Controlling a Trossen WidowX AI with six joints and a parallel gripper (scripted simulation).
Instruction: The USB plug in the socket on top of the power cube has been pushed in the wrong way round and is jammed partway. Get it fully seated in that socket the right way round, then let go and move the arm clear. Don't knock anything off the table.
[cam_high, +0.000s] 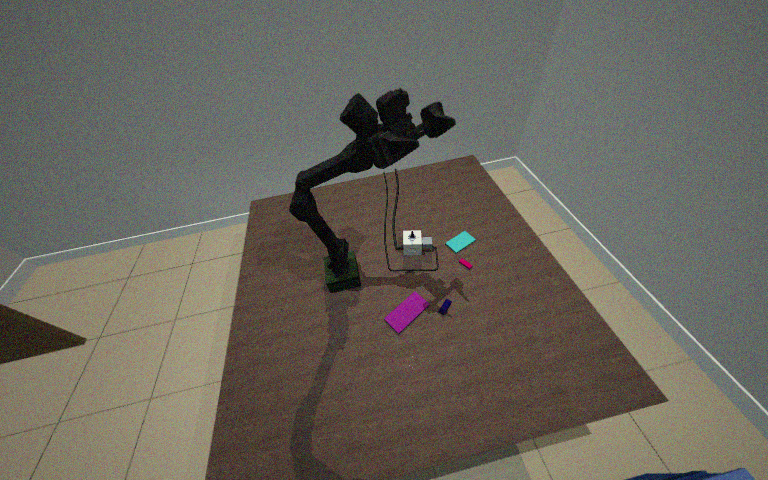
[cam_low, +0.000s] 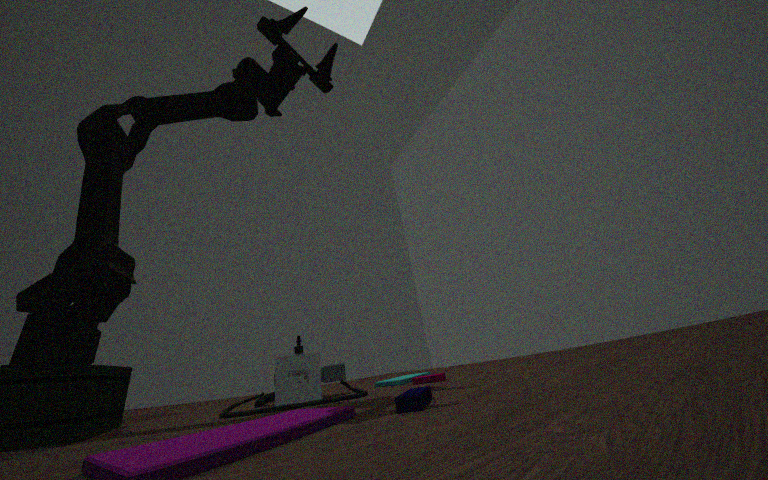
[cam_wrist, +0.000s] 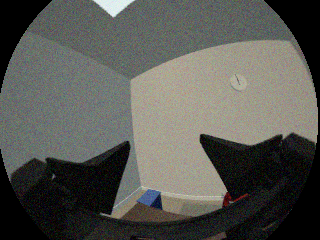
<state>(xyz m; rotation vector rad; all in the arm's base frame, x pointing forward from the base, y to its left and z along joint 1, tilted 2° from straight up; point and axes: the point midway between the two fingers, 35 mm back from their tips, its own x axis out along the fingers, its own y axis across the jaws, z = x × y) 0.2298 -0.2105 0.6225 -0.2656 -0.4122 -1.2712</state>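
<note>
The tool (cam_high: 427, 113) (cam_low: 321, 27) (cam_wrist: 166, 142) is released, its two fingers spread wide with nothing between them. It hangs high over the desk (cam_high: 498, 362) (cam_low: 566, 418), angled upward, so the wrist view takes in walls and ceiling rather than the work.

The power cube (cam_high: 412, 243) (cam_low: 297, 379) stands far below the tool, and the small dark USB plug (cam_high: 412, 234) (cam_low: 298, 345) stands upright out of its top. Whether it is jammed or which way round it faces is too small to tell. A grey block (cam_high: 427, 243) (cam_low: 333, 373) is at the cube's side, and a dark cable (cam_high: 413, 270) (cam_low: 317, 403) loops around its foot.

The step in hand looks like the approach: the plug has yet to be gripped, drawn out, turned and pushed home. The next move calls for pitching the tool down, bringing it over the cube and lining up the fingers on either side of the plug before closing. Coming down too fast or off centre could tip the cube or snag the cable. The magenta slab (cam_high: 406, 312) (cam_low: 220, 441) and navy block (cam_high: 445, 306) (cam_low: 413, 399), also well below the tool, are best given room.
</note>
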